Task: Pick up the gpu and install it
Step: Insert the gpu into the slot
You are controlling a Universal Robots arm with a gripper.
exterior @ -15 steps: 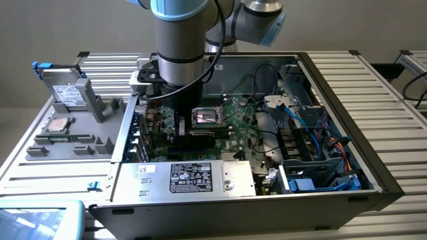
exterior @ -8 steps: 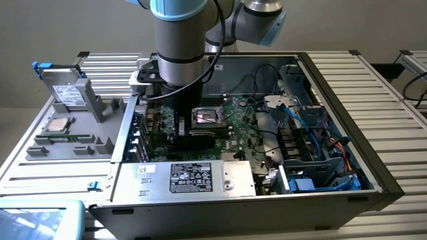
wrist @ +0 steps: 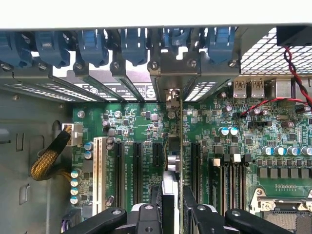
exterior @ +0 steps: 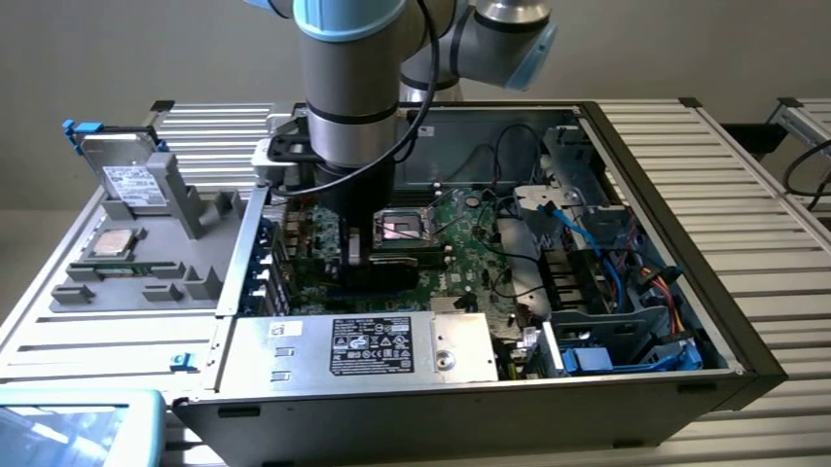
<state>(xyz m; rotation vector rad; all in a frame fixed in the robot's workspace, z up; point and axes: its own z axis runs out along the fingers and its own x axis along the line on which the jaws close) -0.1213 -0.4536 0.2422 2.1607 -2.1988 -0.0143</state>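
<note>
Hand [wrist: 173,214] grips the gpu [wrist: 181,146] edge-on, upright over the motherboard [wrist: 273,141].

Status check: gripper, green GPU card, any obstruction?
Gripper shut on thin green GPU card, edge-on. Card upright over green motherboard expansion slots, silver bracket toward rear slot covers. No obstruction seen.

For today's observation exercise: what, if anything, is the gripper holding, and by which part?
The gripper holds the gpu edge-on, its fingers clamping the card's upper edge, above the motherboard slots.

Pincer [exterior: 348,255] low over motherboard [exterior: 454,253]
</note>
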